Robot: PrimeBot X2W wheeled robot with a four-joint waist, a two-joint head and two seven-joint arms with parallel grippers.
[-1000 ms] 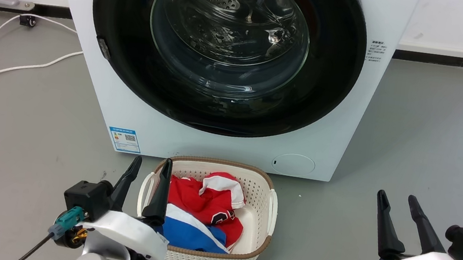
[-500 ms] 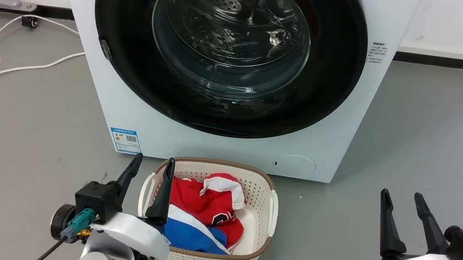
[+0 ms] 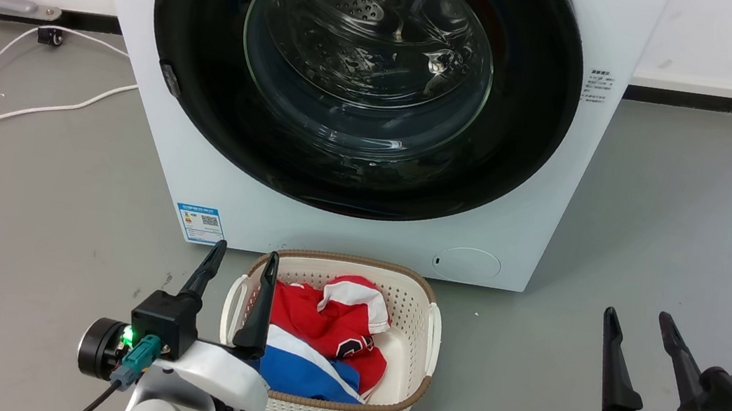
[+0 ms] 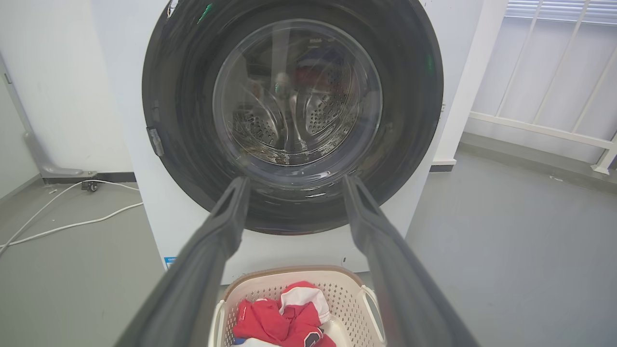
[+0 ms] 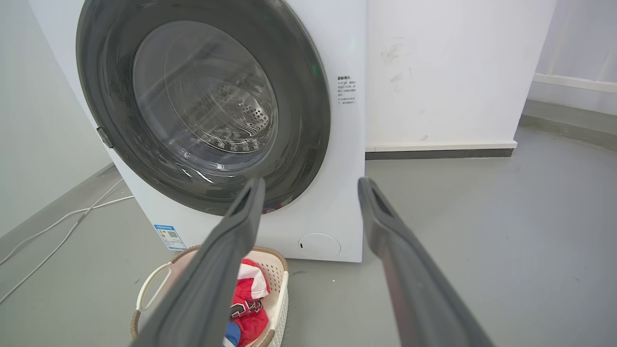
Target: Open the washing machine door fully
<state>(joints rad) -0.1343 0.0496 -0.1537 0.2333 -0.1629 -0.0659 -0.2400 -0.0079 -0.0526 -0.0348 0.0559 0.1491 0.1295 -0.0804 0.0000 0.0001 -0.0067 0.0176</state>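
The basket holds red, white and blue clothes. The washing machine door is closed. The left gripper and right gripper are spread, empty.

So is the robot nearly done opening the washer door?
Not started. Done: nothing; the washing machine door lies shut, flush against the washing machine. In hand: nothing; the left end effector and right end effector are open, low down, apart from the door. Left: reach it, grip, swing it fully open.
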